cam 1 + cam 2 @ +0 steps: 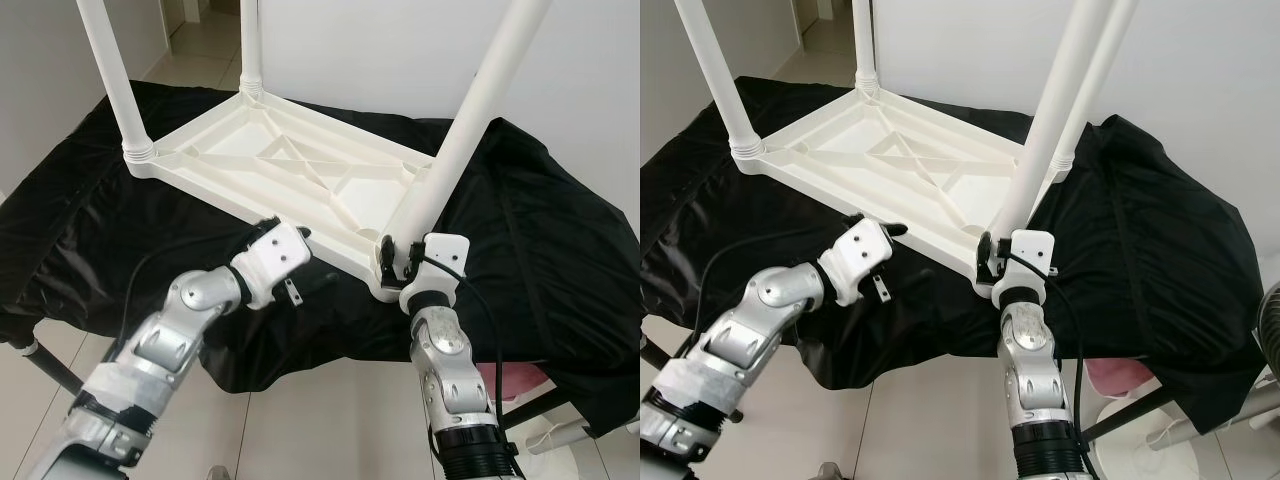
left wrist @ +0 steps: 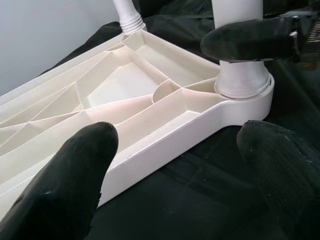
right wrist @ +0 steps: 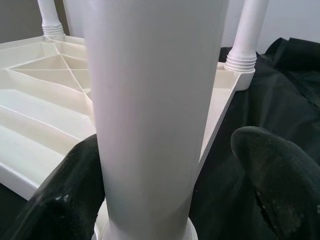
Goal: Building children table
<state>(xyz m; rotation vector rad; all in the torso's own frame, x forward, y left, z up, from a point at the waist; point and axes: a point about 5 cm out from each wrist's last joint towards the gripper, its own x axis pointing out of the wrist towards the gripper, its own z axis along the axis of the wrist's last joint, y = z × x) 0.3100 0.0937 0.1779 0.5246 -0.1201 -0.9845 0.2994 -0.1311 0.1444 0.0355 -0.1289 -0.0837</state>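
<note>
Upside down on a black cloth (image 1: 560, 230), a white plastic children's table (image 1: 290, 165), underside up and showing a lattice of moulded ribs: long straight walls, a diagonal cross near the middle, shallow trays between them. Four round white legs standing up from the corners, each seated in a ringed, threaded collar; tops cut off by the frame edge. Nearest leg (image 1: 470, 130) leaning slightly away from vertical, rising from the rounded corner socket closest to the robot. Right claw (image 1: 398, 262) set around the base of that leg just above the socket, black fingers (image 3: 272, 175) on either side; one finger pressed against the leg, the other standing a little apart from it, so open and not clamped tight. Left claw (image 1: 288, 232) beside the table's near long edge, well along from the nearest leg toward the opposite near corner, fingers (image 2: 80, 175) spread wide with the rim running between them. Black cloth draped over a counter beneath the table, hanging in folds off the near side. Below the nearest leg, under the cloth's edge, something pink (image 1: 520, 380) and black support bars. Pale tiled floor (image 1: 330, 420) beneath the table's near edge.
</note>
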